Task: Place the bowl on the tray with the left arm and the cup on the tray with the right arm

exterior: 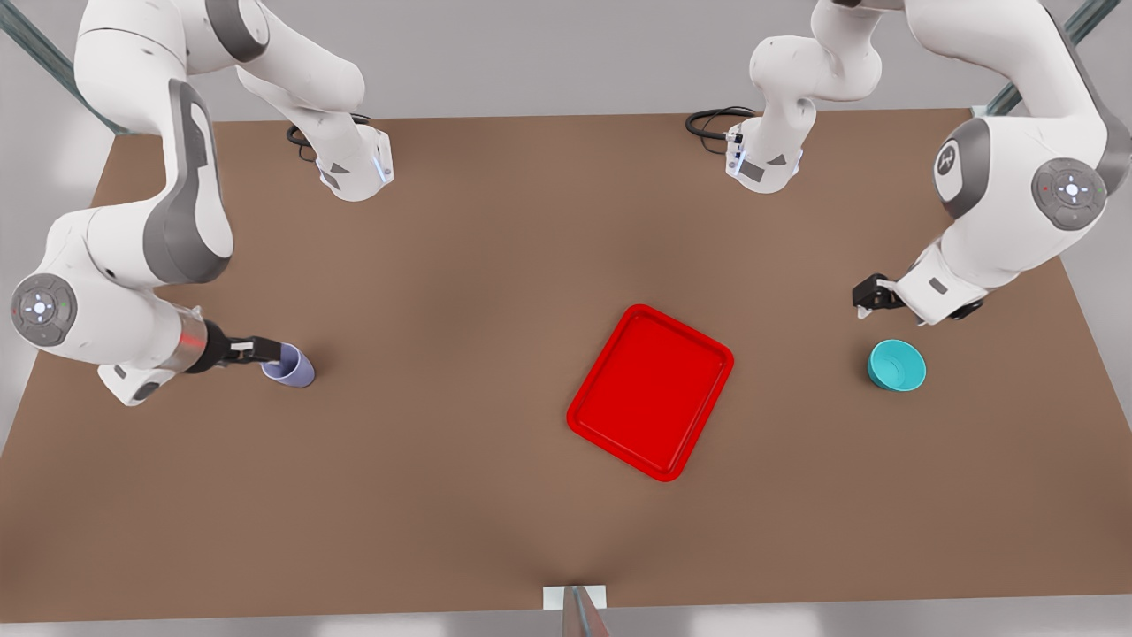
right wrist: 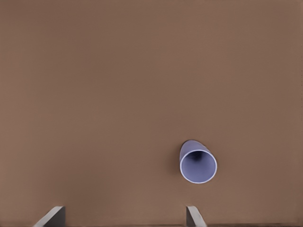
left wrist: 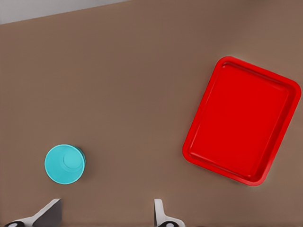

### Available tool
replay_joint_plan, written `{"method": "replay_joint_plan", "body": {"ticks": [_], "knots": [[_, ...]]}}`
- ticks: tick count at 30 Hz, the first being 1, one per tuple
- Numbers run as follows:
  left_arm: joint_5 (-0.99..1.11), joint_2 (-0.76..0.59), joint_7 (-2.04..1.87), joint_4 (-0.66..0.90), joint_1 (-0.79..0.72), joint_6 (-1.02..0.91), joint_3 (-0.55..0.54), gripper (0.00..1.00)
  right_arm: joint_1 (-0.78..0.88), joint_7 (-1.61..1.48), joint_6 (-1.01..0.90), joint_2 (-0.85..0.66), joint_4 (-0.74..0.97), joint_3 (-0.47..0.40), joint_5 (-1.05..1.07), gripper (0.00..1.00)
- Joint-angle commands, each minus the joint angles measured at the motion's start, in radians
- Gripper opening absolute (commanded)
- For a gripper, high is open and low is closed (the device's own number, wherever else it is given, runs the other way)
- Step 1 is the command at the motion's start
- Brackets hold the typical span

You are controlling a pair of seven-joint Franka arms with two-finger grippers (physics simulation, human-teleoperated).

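Front view shows the bowl (exterior: pixel 897 364) on the tabletop (exterior: pixel 460 265) below the open left claw (exterior: pixel 871 295) and the cup (exterior: pixel 290 365) beside the open right claw (exterior: pixel 270 352), so an off-centre descent might knock either away from the tray (exterior: pixel 651 392).

Tray (exterior: pixel 651 392) between cup (exterior: pixel 292 365) and bowl (exterior: pixel 897 364)

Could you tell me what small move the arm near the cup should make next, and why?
Probably lower the right hand and centre it on the cup. In the right wrist view both fingers are spread apart with the cup beyond their tips and off toward one finger, so nothing is gripped yet. The tray is bare. The left hand waits open beside the bowl.
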Motion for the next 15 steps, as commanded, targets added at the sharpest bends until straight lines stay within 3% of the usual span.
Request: {"method": "replay_joint_plan", "body": {"ticks": [1, 3, 6, 9, 15], "knots": [[0.001, 0.001, 0.001, 0.001, 0.005, -0.002, 0.002, 1.00, -0.014, 0.000, 0.000, -0.001, -0.006, 0.000, 0.000, 1.00], [-0.031, 0.017, -0.004, -0.092, 0.105, 0.011, 0.000, 1.00, -0.026, 0.000, 0.003, 0.000, -0.012, 0.000, 0.000, 1.00], [-0.265, 0.245, 0.274, -0.154, 0.403, 0.102, 0.000, 1.00, -0.028, 0.000, 0.008, 0.002, -0.012, 0.000, 0.000, 1.00], [-0.347, 0.445, 0.573, -0.156, 0.550, 0.223, 0.000, 1.00, -0.028, 0.000, 0.008, 0.000, -0.012, 0.000, 0.000, 1.00], [-0.403, 0.540, 0.582, -0.162, 0.579, 0.347, 0.002, 1.00, -0.032, -0.002, 0.005, 0.002, -0.012, 0.000, 0.001, 1.00]]}}
